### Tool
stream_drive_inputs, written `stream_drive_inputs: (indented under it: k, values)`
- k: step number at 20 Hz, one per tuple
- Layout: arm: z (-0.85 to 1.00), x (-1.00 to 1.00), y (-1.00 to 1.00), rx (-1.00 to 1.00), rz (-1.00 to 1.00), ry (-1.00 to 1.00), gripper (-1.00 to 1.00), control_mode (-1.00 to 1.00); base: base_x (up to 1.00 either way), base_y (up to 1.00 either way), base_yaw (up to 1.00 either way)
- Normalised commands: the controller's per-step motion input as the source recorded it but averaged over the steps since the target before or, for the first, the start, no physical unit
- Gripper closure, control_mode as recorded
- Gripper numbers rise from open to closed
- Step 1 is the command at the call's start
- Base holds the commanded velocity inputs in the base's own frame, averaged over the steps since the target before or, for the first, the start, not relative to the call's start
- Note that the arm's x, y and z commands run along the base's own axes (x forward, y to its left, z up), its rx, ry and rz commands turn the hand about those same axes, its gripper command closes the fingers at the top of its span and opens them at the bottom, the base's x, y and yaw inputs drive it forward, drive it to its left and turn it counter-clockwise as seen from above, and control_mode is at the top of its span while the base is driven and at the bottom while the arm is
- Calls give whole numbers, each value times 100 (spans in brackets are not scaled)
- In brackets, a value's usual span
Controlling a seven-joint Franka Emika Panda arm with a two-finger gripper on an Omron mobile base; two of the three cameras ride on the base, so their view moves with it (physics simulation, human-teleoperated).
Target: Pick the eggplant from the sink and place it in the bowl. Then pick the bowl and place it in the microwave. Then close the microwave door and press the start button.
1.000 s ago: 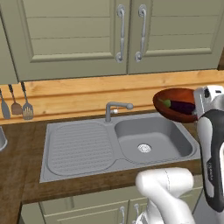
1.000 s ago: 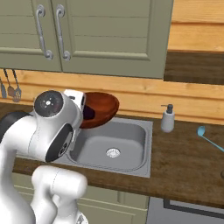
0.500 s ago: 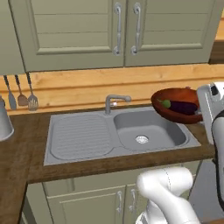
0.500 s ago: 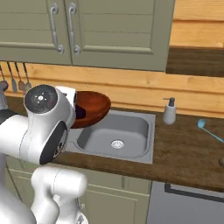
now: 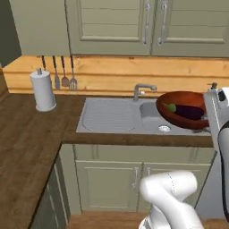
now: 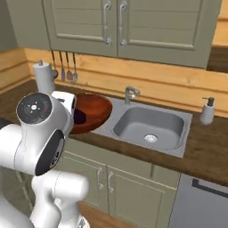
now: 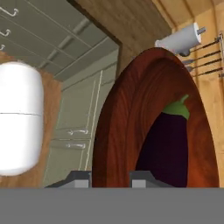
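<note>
The reddish-brown bowl point(image 5: 183, 109) hangs in the air over the right part of the sink point(image 5: 112, 117), carried by its rim. The dark eggplant point(image 5: 188, 111) lies inside it, green cap to the left. In the hand view my gripper point(image 7: 110, 178) is shut on the bowl's point(image 7: 127, 122) rim, one fingertip on each side of the wall, and the eggplant point(image 7: 168, 140) rests just beyond. From the right, the bowl point(image 6: 93, 109) sits behind my arm's joint, left of the sink's basin point(image 6: 151, 124). The microwave and its door are out of view.
A paper towel roll point(image 5: 42, 90) and hanging utensils point(image 5: 65, 76) stand at the back left. The faucet point(image 5: 143, 89) rises behind the sink. A soap dispenser point(image 6: 207, 111) stands right of the basin. The wooden counter point(image 5: 27, 147) turns a corner at the left.
The whole picture has shifted: the base has driven and the camera with it, bringing the paper towel roll and the counter corner into view. The bowl with the eggplant stays in my gripper.
</note>
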Motion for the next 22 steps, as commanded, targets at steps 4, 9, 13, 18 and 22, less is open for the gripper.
stream_drive_inputs:
  k: [4, 9, 13, 18, 22]
  values:
    - [0, 0, 0, 0, 0, 0, 100, 100, 0, 6, 99]
    - [0, 0, 0, 0, 0, 0, 100, 100, 0, 0, 100]
    - [0, 0, 0, 0, 0, 0, 100, 100, 0, 0, 100]
    - [0, 0, 0, 0, 0, 0, 100, 100, 0, 1, 99]
    - [0, 0, 0, 0, 0, 0, 100, 100, 0, 11, 96]
